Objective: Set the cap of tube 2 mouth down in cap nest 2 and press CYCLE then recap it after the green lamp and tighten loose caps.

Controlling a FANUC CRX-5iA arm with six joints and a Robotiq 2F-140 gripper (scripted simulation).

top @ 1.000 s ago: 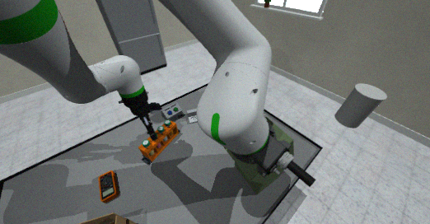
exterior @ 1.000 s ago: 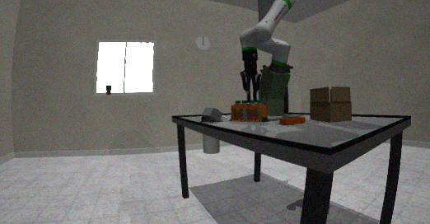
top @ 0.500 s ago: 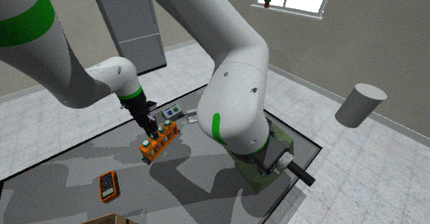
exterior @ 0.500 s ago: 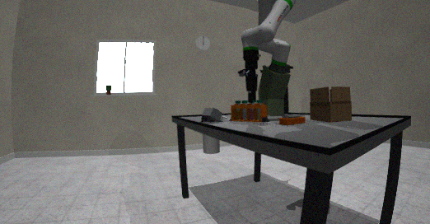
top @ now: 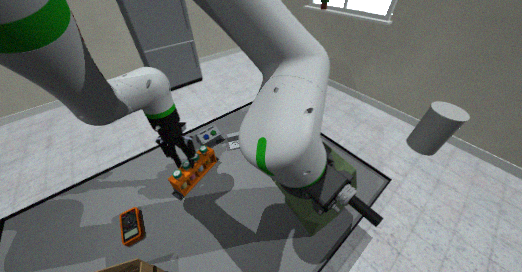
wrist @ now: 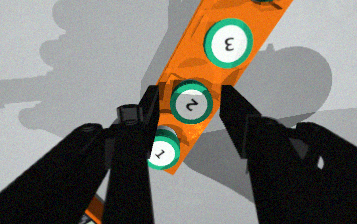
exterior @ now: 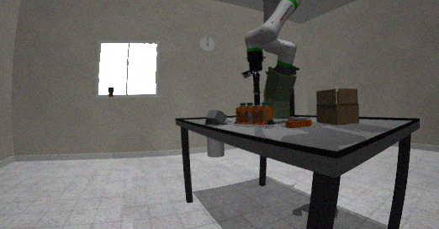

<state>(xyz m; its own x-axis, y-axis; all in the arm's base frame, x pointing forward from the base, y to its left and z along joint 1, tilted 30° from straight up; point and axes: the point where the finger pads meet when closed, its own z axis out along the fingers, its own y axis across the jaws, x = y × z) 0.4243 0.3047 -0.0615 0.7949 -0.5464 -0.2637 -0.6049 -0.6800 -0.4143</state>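
Here the gripper (wrist: pixel 189 102) is standing open around cap 2 (wrist: pixel 191 102), its fingers flanking but not touching the green-rimmed, white-topped cap, which is sitting on its tube in the orange rack (wrist: pixel 214 70). Three numbered caps are showing: cap 1 (wrist: pixel 161 150) nearer the wrist, cap 3 (wrist: pixel 228 43) beyond.

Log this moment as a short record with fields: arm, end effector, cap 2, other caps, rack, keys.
arm: reaching down over the orange rack on the table
end effector: open, fingers either side of cap 2, a gap on each side, gripping nothing
cap 2: on its tube, between the fingers
other caps: cap 1 and cap 3 on their tubes
rack: upright, caps facing up
keys: grey housing with a blue and a green key, behind the rack in the top view
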